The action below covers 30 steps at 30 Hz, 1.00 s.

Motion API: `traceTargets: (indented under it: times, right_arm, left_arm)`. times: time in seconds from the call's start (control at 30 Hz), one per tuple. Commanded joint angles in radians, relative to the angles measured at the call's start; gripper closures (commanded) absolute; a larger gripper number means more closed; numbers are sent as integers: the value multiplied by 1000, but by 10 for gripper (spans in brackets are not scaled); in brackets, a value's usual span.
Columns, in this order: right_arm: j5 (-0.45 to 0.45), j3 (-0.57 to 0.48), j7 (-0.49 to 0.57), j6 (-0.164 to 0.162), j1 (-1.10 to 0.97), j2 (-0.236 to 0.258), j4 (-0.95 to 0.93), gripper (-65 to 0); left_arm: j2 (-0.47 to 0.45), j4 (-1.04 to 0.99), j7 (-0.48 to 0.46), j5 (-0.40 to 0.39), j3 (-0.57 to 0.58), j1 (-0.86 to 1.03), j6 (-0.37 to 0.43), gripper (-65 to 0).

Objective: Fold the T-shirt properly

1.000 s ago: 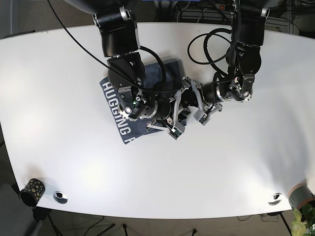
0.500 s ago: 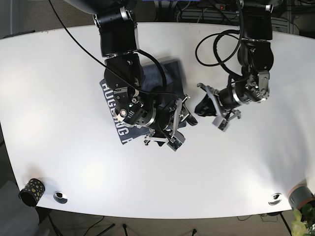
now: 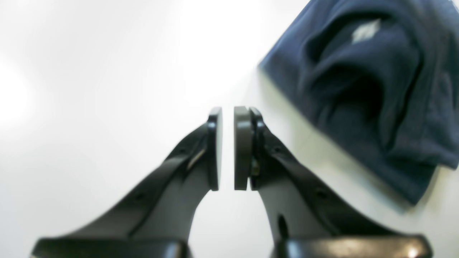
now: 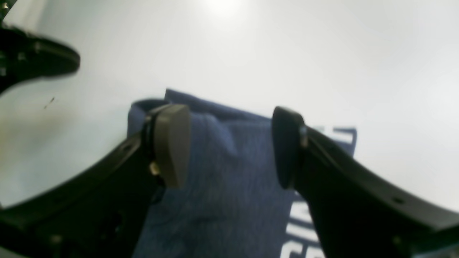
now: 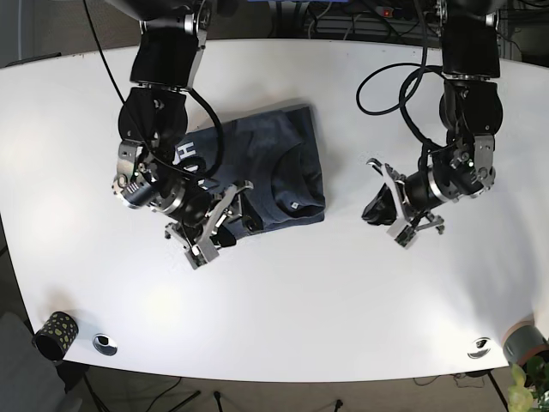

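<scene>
The navy T-shirt (image 5: pixel 274 167) lies folded in a compact rectangle at the table's middle, with white lettering at its left edge and wrinkles around the collar. My right gripper (image 5: pixel 225 223) is open and empty, hovering over the shirt's front-left corner. In the right wrist view its fingers (image 4: pixel 172 143) straddle the blue cloth (image 4: pixel 229 208) without touching it. My left gripper (image 5: pixel 380 209) is off to the right of the shirt, over bare table. In the left wrist view, the left gripper (image 3: pixel 227 143) is shut and empty, and the shirt (image 3: pixel 365 93) lies at the upper right.
The white table (image 5: pixel 343 309) spreads wide around the shirt. A dotted cup (image 5: pixel 56 333) and a round metal disc (image 5: pixel 105 343) sit at the front left. Another disc (image 5: pixel 479 347) and a grey pot with a plant (image 5: pixel 525 343) are at the front right.
Both grippers have pulled back from the shirt. The left arm moved right and away; the right arm swung to the left, uncovering the folded shirt.
</scene>
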Motion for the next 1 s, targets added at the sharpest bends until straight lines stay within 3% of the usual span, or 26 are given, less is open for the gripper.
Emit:
traceTargets:
  times: [0.0, 0.17, 0.37, 0.5, 0.67, 0.73, 0.97]
  right_arm:
    - [28, 22, 16, 9, 3, 43, 17, -349]
    - [27, 74, 16, 9, -9, 84, 11, -322]
    - [25, 91, 21, 9, 20, 130, -92, -119]
    - [24, 89, 36, 9, 60, 135, -209, -103]
    - [22, 31, 191, 9, 68, 141, -348, -103]
    - [22, -9, 251, 9, 71, 167, -404, -103]
    - [24, -43, 283, 9, 85, 177, -448, -98]
  left_arm:
    - [24, 31, -11, -23, 50, -47, -3, -42]
    - [121, 23, -8, -15, 114, -93, -3, -42]
    - [252, -31, -8, -14, 254, -151, -3, -42]
    - [299, -129, -8, 27, 281, -158, -3, -42]
    - [294, -245, -29, 104, 280, -159, -3, -43]
    - [258, -301, -74, 127, 280, -159, -3, -43]
    - [149, -374, -173, 124, 277, -190, -3, -40]
